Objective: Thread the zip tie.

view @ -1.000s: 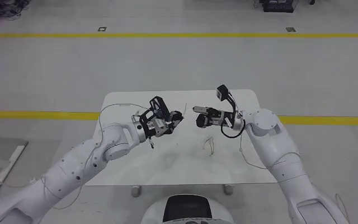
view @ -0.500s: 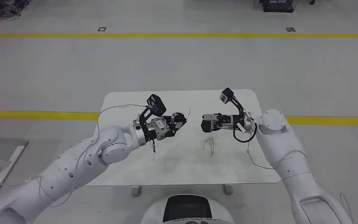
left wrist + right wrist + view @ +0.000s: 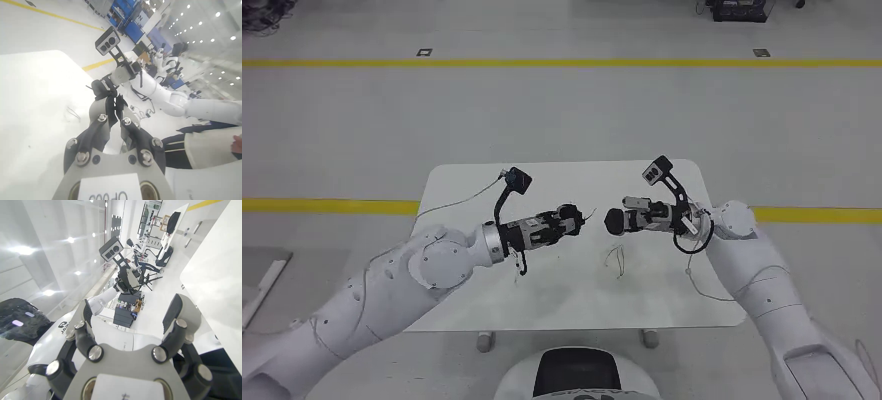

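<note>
In left end effector (image 3: 114,100): zip tie (image 3: 586,213)

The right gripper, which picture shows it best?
The right wrist view: the right gripper is close up, its fingers wide apart with nothing between. The top view shows it small over the table; the left wrist view shows it farther off, a dark shape.
</note>
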Controlling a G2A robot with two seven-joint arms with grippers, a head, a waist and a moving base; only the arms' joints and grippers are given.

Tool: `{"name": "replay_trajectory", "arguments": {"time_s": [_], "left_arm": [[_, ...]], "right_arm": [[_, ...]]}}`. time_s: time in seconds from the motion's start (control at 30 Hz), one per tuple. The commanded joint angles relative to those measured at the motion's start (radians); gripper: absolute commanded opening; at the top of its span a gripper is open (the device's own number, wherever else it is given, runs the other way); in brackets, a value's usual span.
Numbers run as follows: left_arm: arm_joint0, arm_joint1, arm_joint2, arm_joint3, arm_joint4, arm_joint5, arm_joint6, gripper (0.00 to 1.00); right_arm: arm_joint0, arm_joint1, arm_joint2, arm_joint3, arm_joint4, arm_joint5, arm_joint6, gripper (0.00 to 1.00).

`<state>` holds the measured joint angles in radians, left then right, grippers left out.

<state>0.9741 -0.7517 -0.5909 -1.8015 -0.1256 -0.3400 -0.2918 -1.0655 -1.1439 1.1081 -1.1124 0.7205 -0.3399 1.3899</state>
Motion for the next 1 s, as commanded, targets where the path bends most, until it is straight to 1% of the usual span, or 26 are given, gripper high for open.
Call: {"name": "replay_trajectory", "arguments": {"time_s": [0.0,0.07,0.1,0.13,0.33,0.4,0.43,0.5,0.57,0.7,0.8,0.83,0.87,0.97], "left_arm": [[0.007,-0.009,-0.01,0.004,-0.054,0.0,-0.015,0.0],[0.014,-0.018,-0.025,0.012,-0.089,0.0,-0.02,0.0],[0.011,-0.022,-0.037,0.011,-0.06,0.0,-0.026,0.0],[0.007,-0.024,-0.041,0.004,-0.019,0.0,-0.03,0.0],[0.009,-0.025,-0.04,0.004,-0.015,0.004,-0.027,0.0],[0.021,-0.03,-0.039,-0.001,-0.031,0.012,-0.009,0.0],[0.023,-0.032,-0.039,0.002,-0.036,0.013,-0.008,0.0],[0.03,-0.039,-0.043,0.01,-0.049,0.027,0.016,0.0],[0.037,-0.045,-0.046,0.015,-0.068,0.034,0.04,0.0],[0.043,-0.059,-0.046,0.02,-0.083,0.027,0.059,0.0],[0.049,-0.071,-0.045,0.024,-0.094,0.014,0.084,0.0],[0.048,-0.074,-0.045,0.027,-0.086,0.014,0.086,0.0],[0.045,-0.076,-0.047,0.028,-0.061,0.018,0.091,0.0],[0.045,-0.077,-0.047,0.028,-0.054,0.019,0.093,0.0]], "right_arm": [[0.006,0.012,-0.025,0.005,0.04,0.0,0.0,1.0],[0.006,0.019,-0.057,0.011,0.094,0.0,0.0,1.0],[0.013,0.024,-0.063,0.031,0.105,0.0,0.0,1.0],[0.013,0.024,-0.063,0.031,0.105,0.0,0.0,1.0],[0.013,0.024,-0.063,0.031,0.105,0.0,0.0,1.0],[-0.003,0.021,-0.069,0.016,0.114,0.016,-0.03,1.0],[-0.007,0.02,-0.072,0.011,0.108,0.017,-0.042,1.0],[-0.016,0.016,-0.077,0.006,0.125,0.024,-0.056,1.0],[-0.022,0.01,-0.077,0.004,0.15,0.019,-0.069,1.0],[-0.036,-0.001,-0.078,0.005,0.206,0.007,-0.115,1.0],[-0.044,-0.011,-0.083,0.008,0.244,0.012,-0.136,1.0],[-0.044,-0.012,-0.084,0.01,0.25,0.018,-0.133,1.0],[-0.044,-0.012,-0.084,0.01,0.25,0.018,-0.133,1.0],[-0.044,-0.012,-0.084,0.01,0.25,0.018,-0.133,1.0]]}}
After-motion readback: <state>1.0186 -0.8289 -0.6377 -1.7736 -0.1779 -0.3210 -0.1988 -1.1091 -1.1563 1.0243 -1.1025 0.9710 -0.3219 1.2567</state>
